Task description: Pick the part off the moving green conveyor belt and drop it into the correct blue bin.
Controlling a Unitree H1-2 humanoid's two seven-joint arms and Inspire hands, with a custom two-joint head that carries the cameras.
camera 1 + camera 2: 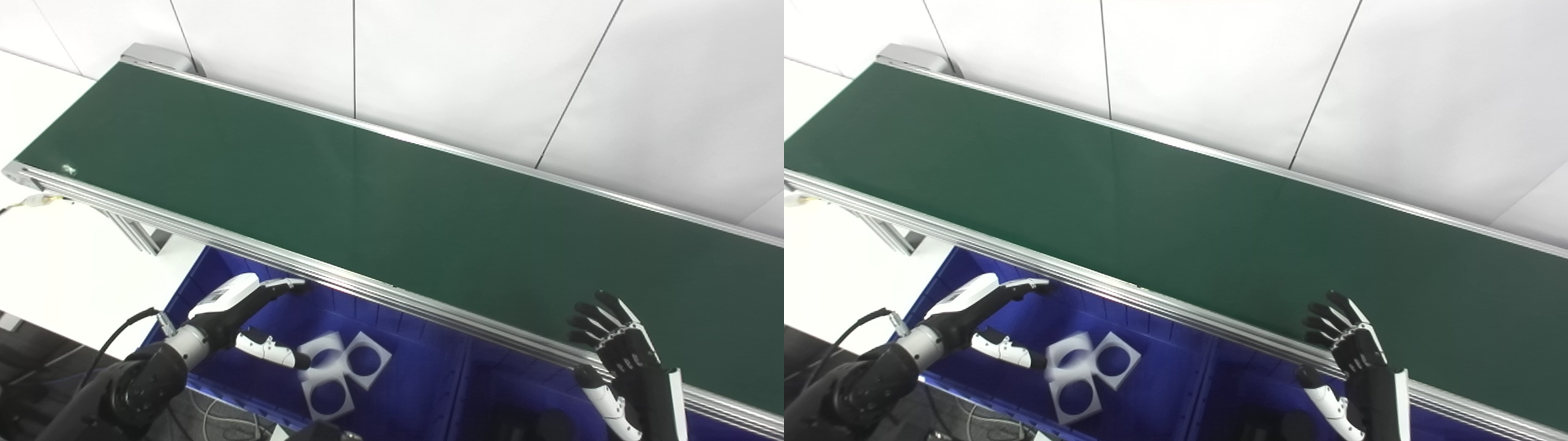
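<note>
Belt point(392, 202) bare, left hand point(245, 312) open over blue bin point(429, 380) holding white parts point(343, 367), right hand point(618, 361) open: release step apparently done, next await part.

Behind the far edge of the counter we see a white panelled wall point(465, 67), split by thin dark seams that run upward. At the counter's left end lies a bright white tabletop point(55, 269), evenly lit, with a thin cable point(24, 203) trailing across it. Near the bottom left corner we see a darker grey floor strip point(37, 358).
</note>
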